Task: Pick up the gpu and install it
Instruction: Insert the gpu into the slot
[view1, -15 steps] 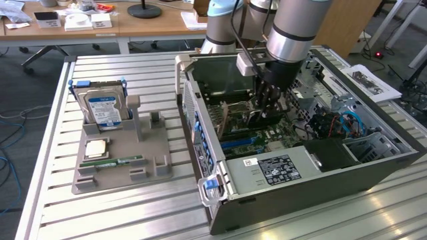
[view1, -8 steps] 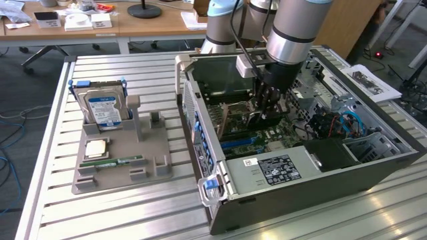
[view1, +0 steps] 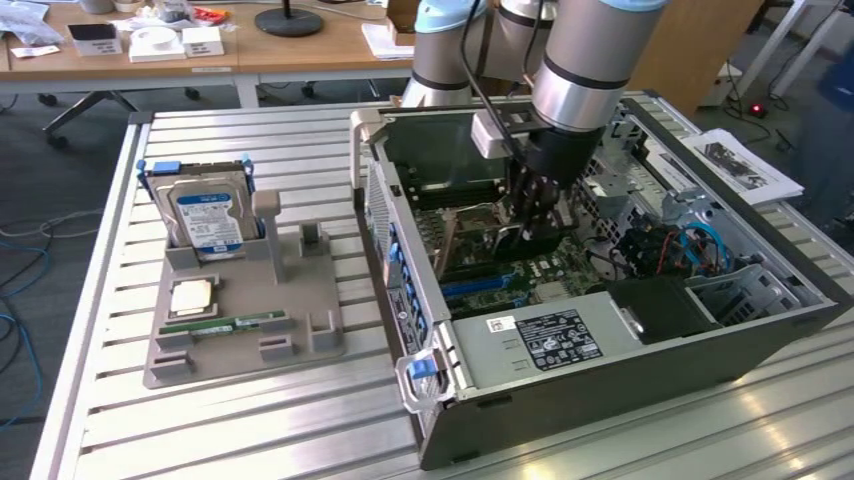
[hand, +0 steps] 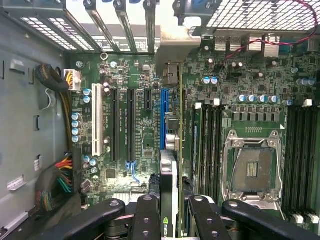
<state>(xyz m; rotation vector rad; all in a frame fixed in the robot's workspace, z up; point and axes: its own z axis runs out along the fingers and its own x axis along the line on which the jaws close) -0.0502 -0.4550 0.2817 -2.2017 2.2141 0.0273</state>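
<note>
Wrist view, gripper (hand: 172, 216): black multi-link fingers (hand: 148, 215) drawn in close from both sides and clamped on the gpu (hand: 169, 175), a slim dark circuit card with a greyish metal edge and a small green logo, seen edge-on.
Gpu position: inside the case, over the green motherboard (hand: 142, 130) and in line with the long blue expansion slot (hand: 164, 112). Whether its lower edge sits in the slot cannot be told.
Near the slot: two long black slots and one white slot (hand: 97, 120) lie parallel to it on one side, and the square silver processor socket (hand: 252, 170) lies on the other.
Arm (view1: 581, 70): a silver and grey jointed tube. In the exterior view it comes down from the upper centre of the frame into the case.
Case (view1: 601, 375): a dark grey metal computer tower lying on its side with the panel off, filling the centre and right of the exterior view.
Holder (view1: 300, 300): a grey plastic tray at the left of the exterior view, well apart from the gripper.
On the holder: a silver hard drive with a blue-white label (view1: 207, 215) stands upright at its far end, and a narrow green memory stick (view1: 224, 325) lies flat near its front.
Table (view1: 240, 430): a slatted pale aluminium top that bears both the holder and the case.
</note>
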